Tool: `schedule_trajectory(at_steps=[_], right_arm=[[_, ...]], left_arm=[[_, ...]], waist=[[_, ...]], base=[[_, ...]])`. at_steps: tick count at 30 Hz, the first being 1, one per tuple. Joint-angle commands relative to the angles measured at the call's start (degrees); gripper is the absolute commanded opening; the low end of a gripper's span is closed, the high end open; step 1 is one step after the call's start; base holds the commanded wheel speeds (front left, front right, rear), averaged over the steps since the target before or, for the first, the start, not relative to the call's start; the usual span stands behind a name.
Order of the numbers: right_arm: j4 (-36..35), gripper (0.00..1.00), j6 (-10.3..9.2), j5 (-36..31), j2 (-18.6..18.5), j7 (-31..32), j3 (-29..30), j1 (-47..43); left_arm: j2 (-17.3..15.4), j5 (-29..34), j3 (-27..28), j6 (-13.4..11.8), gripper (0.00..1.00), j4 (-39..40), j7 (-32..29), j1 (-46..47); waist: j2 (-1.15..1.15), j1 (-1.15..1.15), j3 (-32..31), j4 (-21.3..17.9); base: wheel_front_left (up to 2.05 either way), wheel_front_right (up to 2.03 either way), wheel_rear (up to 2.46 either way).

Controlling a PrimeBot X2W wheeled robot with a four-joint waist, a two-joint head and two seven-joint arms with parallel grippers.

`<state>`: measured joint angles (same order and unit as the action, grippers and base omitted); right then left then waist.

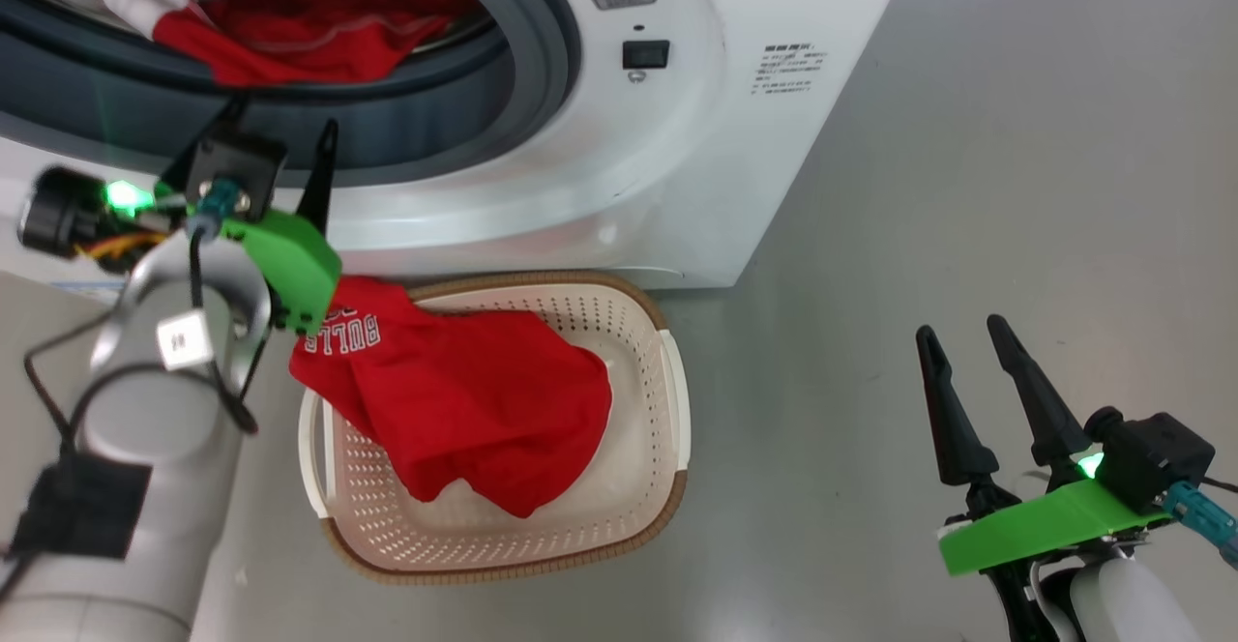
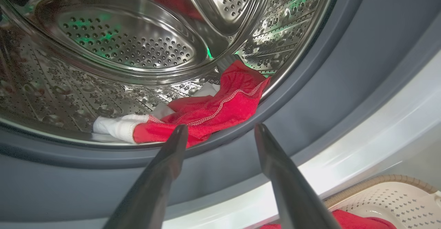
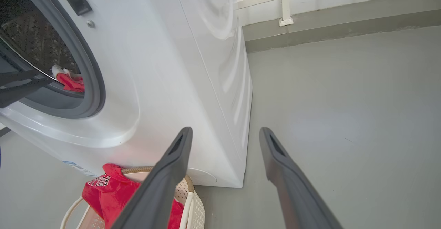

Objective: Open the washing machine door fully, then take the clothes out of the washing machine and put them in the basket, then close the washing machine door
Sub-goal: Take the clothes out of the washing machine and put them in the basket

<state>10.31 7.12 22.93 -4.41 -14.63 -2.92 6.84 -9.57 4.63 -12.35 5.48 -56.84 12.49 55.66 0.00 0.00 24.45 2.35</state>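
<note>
Head view: BULLS jersey [image 1: 464, 400] in basket [image 1: 677, 400] beneath the spread, empty left claw [image 1: 280, 128]; left wrist view: red garment [image 2: 224, 105] on drum lip [image 2: 34, 127] just ahead, likely soft and light, pinch its bunched fold; right wrist view: right claw [image 3: 225, 130] spread, empty.

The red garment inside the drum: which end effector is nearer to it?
Left. The left end effector sits open just before the red garment at the lip of the drum. The right end effector is far off, beside the basket.
</note>
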Motion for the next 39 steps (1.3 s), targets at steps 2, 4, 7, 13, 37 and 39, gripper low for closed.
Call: schedule_trajectory(at_steps=[2, 4, 7, 13, 37, 39], right_arm=[[-1.54, 1.0, 0.36, -0.96, 0.06, -0.37, -1.57, 1.25], [-1.55, 1.0, 0.36, -0.94, 0.14, -0.37, -1.62, 1.73], [-1.55, 1.0, 0.36, -0.92, 0.23, -0.37, -1.83, 2.26], [-1.39, 1.0, 0.36, -0.72, 0.57, -0.37, -2.83, 3.75], [-1.74, 1.0, 0.36, 0.04, 1.46, -0.37, -3.61, 6.73], [-1.74, 1.0, 0.36, 0.13, 1.48, -0.37, -3.73, 6.85]], left_arm=[[-2.72, 1.97, -0.26, -1.17, 1.0, -1.78, -0.39, 4.16], [-2.76, 3.18, -1.47, -1.8, 1.0, -3.83, -0.69, 6.54], [-2.9, 4.28, -2.56, -2.5, 1.0, -5.93, -1.27, 8.77], [-3.55, 7.49, -5.9, -4.33, 1.0, -11.51, -3.5, 14.09], [-8.01, 10.13, -11.53, -6.2, 1.0, -16.77, -10.0, 20.7], [-8.39, 9.92, -11.61, -6.43, 1.0, -16.84, -10.26, 20.75]], waist=[[0.0, 0.0, 1.43, -0.29], [0.0, 0.0, 2.02, -0.36], [0.0, 0.0, 2.69, -0.54], [0.0, 0.0, 4.4, -1.66], [0.0, 0.0, 9.07, -5.87], [0.0, 0.0, 9.23, -6.14]], base=[[0.0, 0.0, 0.0], [0.0, 0.0, 0.0], [0.0, 0.0, 0.0], [0.0, 0.0, 0.0], [0.0, 0.0, 0.0], [0.0, 0.0, 0.0]])
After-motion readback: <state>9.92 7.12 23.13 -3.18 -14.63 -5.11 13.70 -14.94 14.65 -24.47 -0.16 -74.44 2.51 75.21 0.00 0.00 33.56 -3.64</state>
